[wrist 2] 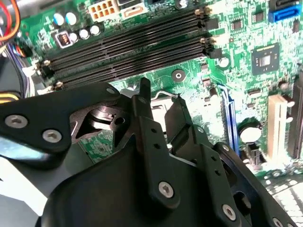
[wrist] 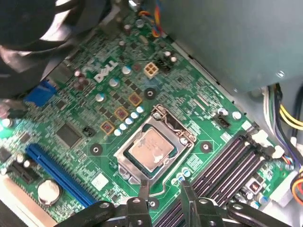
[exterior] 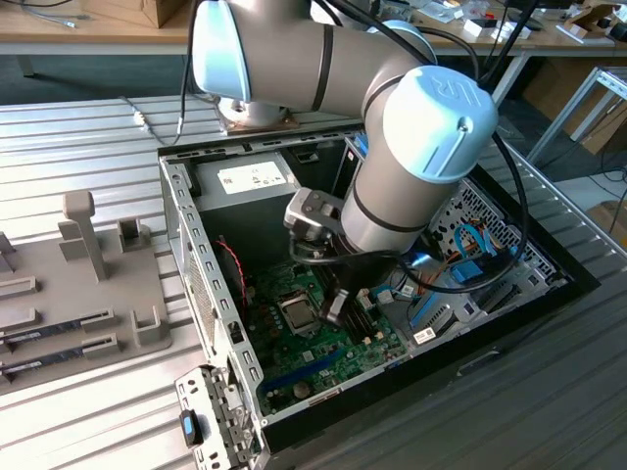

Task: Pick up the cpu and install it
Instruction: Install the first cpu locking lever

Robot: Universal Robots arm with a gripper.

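The cpu (wrist: 151,149), a silvery square chip, lies flat in the metal-framed socket (wrist: 124,163) on the green motherboard (wrist: 85,118). In the exterior view the cpu (exterior: 297,311) sits in the open computer case, just left of my gripper (exterior: 336,308). My gripper (wrist: 164,189) hovers above the socket's edge on the memory-slot side, open, with nothing between its thin black fingertips (wrist: 143,187). In the second wrist view the gripper (wrist 2: 161,101) stands over the socket area, and its black body hides the cpu.
Empty black memory slots (wrist: 227,163) run beside the socket. The case walls (exterior: 201,264) ring the board, and blue cables (exterior: 470,255) lie at the exterior view's right. A grey fixture (exterior: 88,284) with memory sticks (exterior: 49,333) rests at the exterior view's left.
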